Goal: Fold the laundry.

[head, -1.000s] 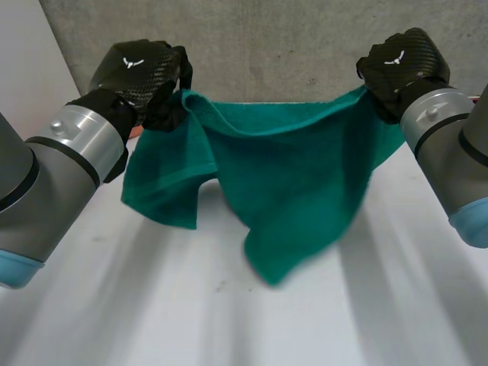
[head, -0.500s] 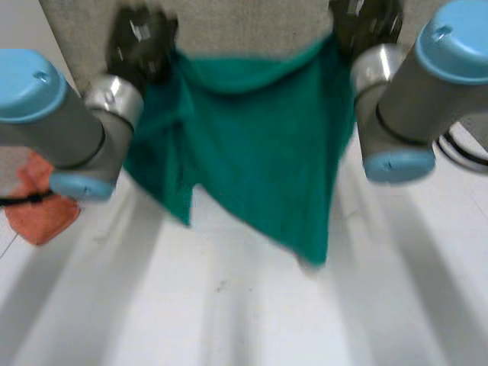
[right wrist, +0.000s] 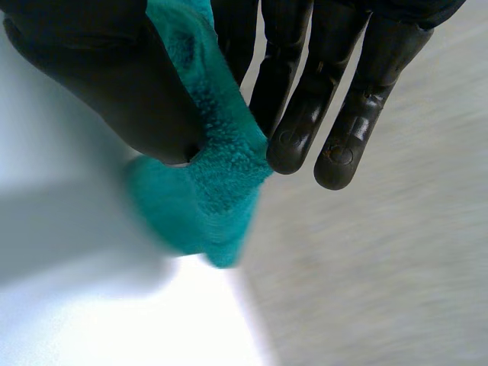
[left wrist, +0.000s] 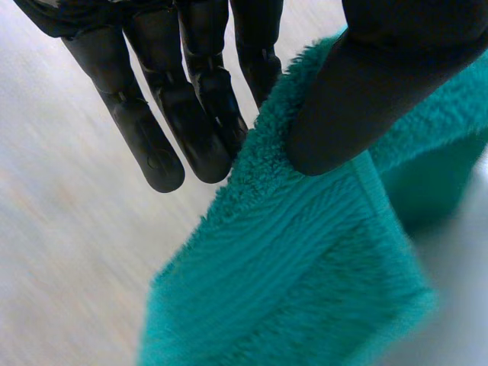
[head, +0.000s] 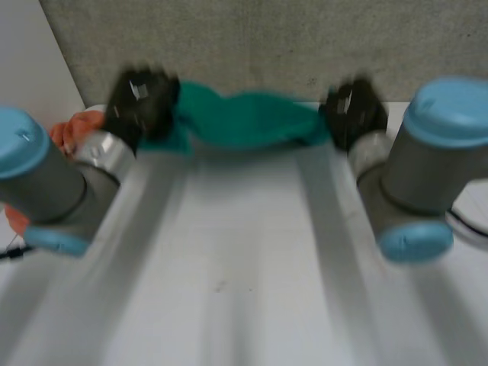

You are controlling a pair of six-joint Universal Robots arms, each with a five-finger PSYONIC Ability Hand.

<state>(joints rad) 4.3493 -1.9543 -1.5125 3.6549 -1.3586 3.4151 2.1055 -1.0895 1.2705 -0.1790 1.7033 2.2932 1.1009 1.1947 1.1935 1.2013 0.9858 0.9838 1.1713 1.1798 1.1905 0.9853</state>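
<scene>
- Two hands reach to the bench [head: 244, 252] far edge, arms raised, green towel [head: 244, 122] slung between them.
- Left hand [head: 141, 103] pinches one towel end, thumb against fingers.
- Right hand [head: 352, 114] pinches the other.

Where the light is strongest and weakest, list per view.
Head view: the white table is brightest; the green towel between left hand and right hand is evenly lit. Left wrist view: the towel darkens under its fold beside the thumb. Right wrist view: the table glares beside the towel's corner.
</scene>
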